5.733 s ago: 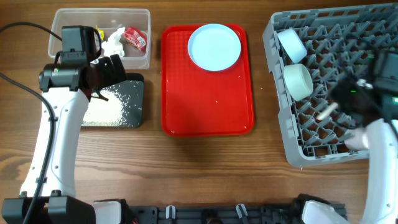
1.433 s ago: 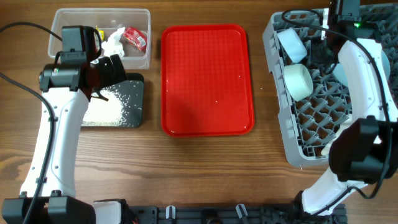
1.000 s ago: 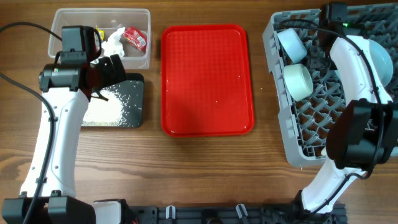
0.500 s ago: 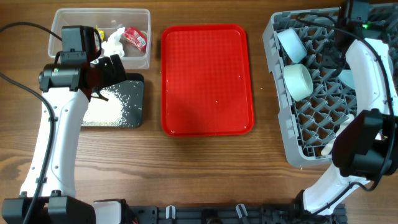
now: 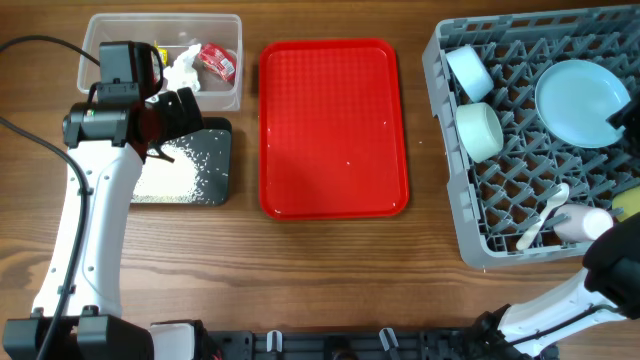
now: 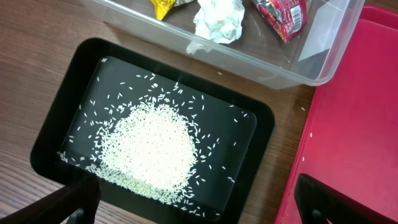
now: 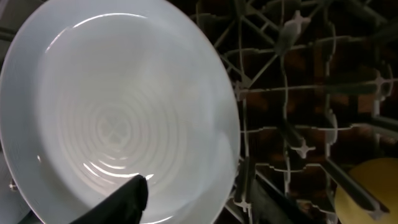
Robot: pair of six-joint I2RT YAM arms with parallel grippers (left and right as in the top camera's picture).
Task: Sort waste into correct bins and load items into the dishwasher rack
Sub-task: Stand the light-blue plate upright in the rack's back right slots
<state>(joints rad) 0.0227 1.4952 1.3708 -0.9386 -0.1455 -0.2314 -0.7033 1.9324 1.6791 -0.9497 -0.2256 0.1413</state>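
Note:
The pale blue plate (image 5: 583,102) lies in the back right of the grey dishwasher rack (image 5: 455,200). My right gripper (image 7: 199,200) is open astride the plate's rim (image 7: 231,124); one finger (image 7: 127,198) is over the plate's face, the other (image 7: 280,202) over the lattice. A blue bowl (image 5: 467,72), a mint bowl (image 5: 478,130), the white spoon (image 5: 545,213), a whitish cup (image 5: 580,222) and a yellow cup (image 5: 628,203) sit in the rack. My left gripper (image 6: 199,208) hangs open above the black tray (image 6: 56,118) of rice (image 6: 152,146).
The clear tub (image 5: 225,100) holds a yellow wrapper (image 6: 166,6), a white napkin (image 6: 217,17) and a red wrapper (image 6: 280,12). The flat red tray (image 5: 333,130) lies bare between the bins and the rack. The right forearm is mostly beyond the overhead view's right edge.
The right gripper carried the plate over the rack, set it down at the back right and opened. The right arm swung out to the right. The left arm stayed still.

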